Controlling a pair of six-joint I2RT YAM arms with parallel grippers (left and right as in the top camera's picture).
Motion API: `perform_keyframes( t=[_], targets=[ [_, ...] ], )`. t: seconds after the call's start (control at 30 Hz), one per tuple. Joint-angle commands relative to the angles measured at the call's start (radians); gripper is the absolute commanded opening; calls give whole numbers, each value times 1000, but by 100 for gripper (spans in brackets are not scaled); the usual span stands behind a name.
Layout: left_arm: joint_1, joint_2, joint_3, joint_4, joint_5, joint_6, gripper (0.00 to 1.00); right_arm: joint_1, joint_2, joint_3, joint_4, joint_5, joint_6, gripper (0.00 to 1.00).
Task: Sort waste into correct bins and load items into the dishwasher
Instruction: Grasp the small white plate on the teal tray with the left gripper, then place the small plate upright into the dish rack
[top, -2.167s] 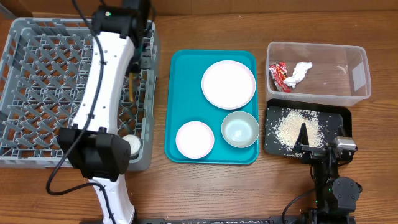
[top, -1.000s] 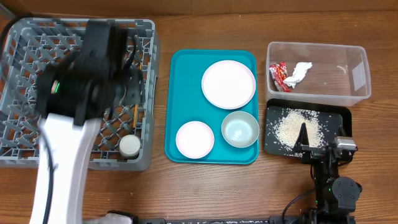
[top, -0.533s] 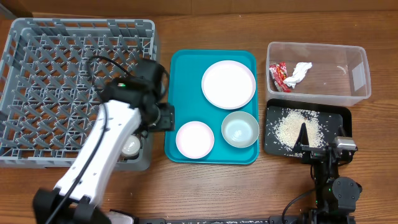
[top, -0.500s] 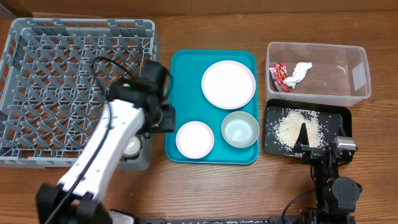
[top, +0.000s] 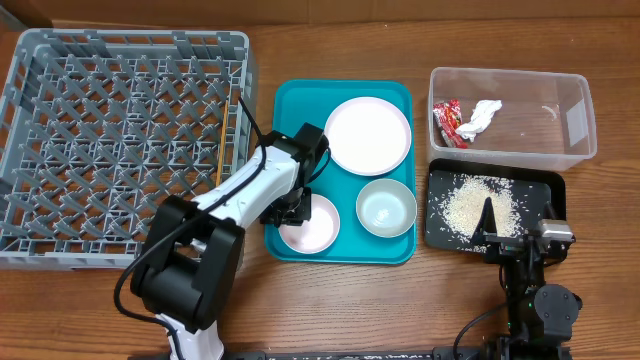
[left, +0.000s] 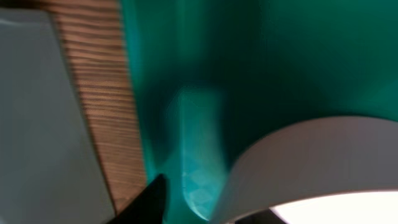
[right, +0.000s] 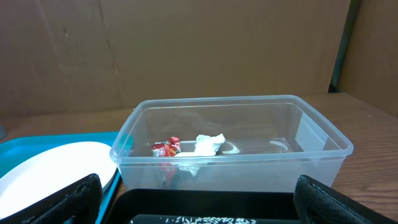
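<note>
My left gripper (top: 297, 207) is low over the teal tray (top: 300, 120), at the upper-left rim of the small white bowl (top: 318, 226). In the left wrist view the bowl's rim (left: 298, 155) sits between my dark fingers (left: 199, 208), which look open. The white-pinkish plate (top: 368, 135) and the grey-silver bowl (top: 386, 208) are on the same tray. The chopsticks (top: 228, 145) lie in the grey dish rack (top: 100, 120). The red wrapper (top: 447, 122) and the napkin (top: 482, 117) are in the clear tub (top: 570, 110). Rice (top: 470, 205) lies in the black tray (top: 540, 185). My right gripper (top: 515, 238) is open and empty.
The right wrist view shows the clear tub (right: 230, 155) behind the black tray (right: 211, 205), with the plate's edge (right: 50, 168) at the left. Bare wooden table lies along the front edge.
My left arm has swung right from over the dish rack onto the teal tray and dropped to the small white bowl. The right arm has not moved.
</note>
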Motion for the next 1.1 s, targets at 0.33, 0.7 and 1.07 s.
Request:
perform_keyframes(
  t=[0.33,0.7,1.07],
  targets=[
    [3,-14,11,-24,50,-8,59,-2,-12,-11,8,2,-1,100],
    [26,-100,10,-27,76,-12,46,-2,-12,-11,8,2,-1,100],
    [26,-98,-25,-27,102,0,41,-2,-12,-11,8,2,-1,100]
  ],
)
